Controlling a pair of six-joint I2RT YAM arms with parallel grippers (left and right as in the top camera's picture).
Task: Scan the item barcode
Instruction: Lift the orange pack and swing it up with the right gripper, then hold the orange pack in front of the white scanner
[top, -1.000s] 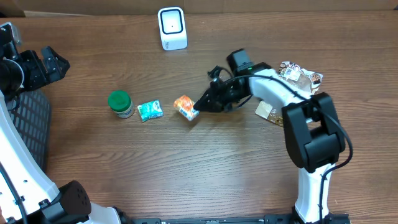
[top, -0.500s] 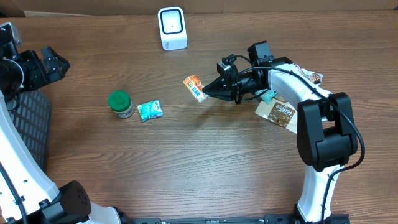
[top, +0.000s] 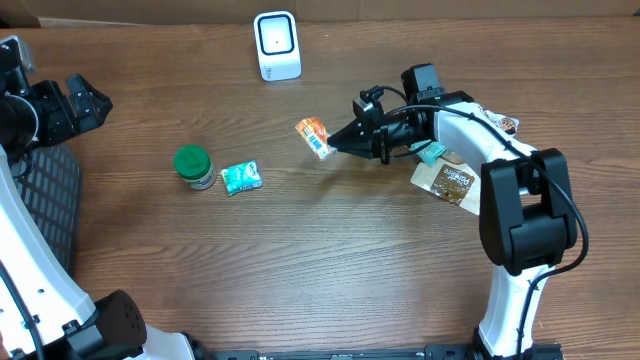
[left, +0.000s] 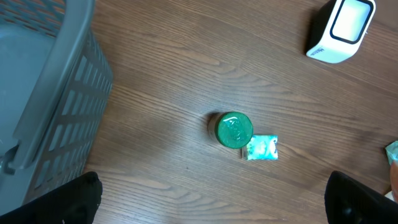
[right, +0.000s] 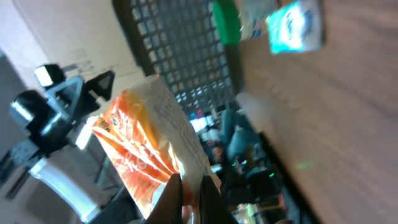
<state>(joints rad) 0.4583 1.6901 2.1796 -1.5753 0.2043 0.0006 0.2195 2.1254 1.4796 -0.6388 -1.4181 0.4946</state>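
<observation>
Right gripper pinched shut on one end of crinkly orange foil snack packet. Packet held off wooden table, mid-table, toward far edge. White box-shaped scanner at far edge, well apart. Left gripper spread wide at left edge, empty.

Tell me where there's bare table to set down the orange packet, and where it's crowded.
The wooden table is barest along its front, below the green-lidded jar and teal foil packet, across to the right arm's base. A smaller gap lies between the white scanner and the orange snack packet in the right gripper. Crowded: the brown pouches beneath that arm.
</observation>
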